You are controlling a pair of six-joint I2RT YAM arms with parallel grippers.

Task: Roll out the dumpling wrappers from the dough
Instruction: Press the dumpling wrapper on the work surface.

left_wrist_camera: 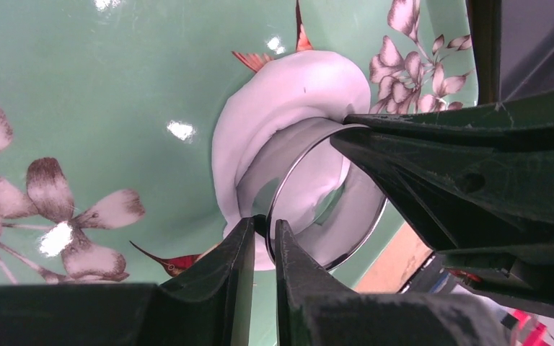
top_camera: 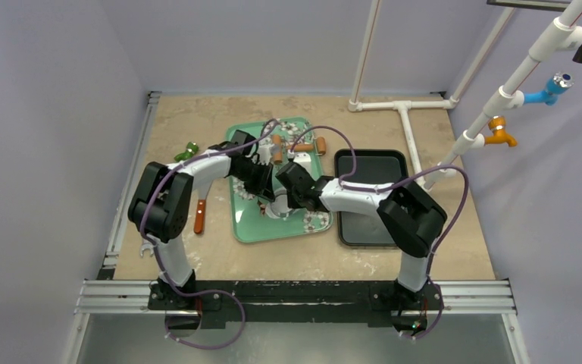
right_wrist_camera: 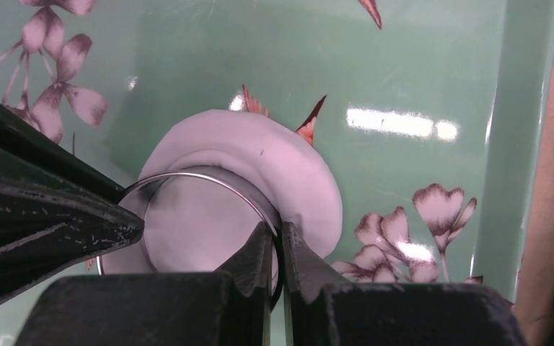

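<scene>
1 dough [left_wrist_camera: 288,86] under 1 ring cutter [left_wrist_camera: 260,173]; L end effector [left_wrist_camera: 263,227], R end effector [right_wrist_camera: 278,231] pinch rim.

On the beige counter [top_camera: 189,114]: a green tray printed with flowers [top_camera: 251,227], and a black tray [top_camera: 371,171] just beside it on the right. Left of the green tray, an orange-handled utensil [top_camera: 199,216]; farther back, a small green item [top_camera: 188,152]. Orange-brown pieces [top_camera: 303,147] at the green tray's far end. Inside that tray, a shiny metal ring [right_wrist_camera: 195,171]. White pipes [top_camera: 405,106] at back right.
</scene>
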